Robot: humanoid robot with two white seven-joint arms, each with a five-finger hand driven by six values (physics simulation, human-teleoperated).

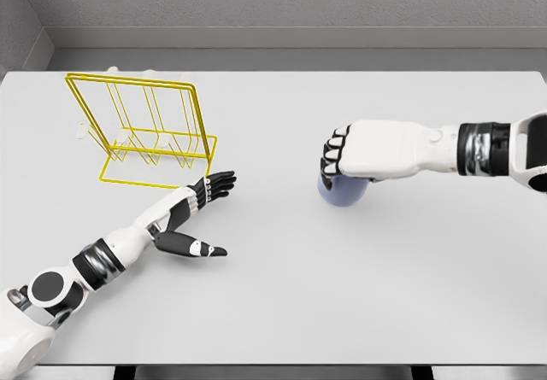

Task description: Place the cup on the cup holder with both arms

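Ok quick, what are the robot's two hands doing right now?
Left hand: open, fingers spread, holding nothing, near the yellow rack.
Right hand: curled over the bluish cup, gripping it.

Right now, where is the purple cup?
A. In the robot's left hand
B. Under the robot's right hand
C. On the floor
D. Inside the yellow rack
B: the cup is held under the right hand, away from the yellow rack and the open left hand.
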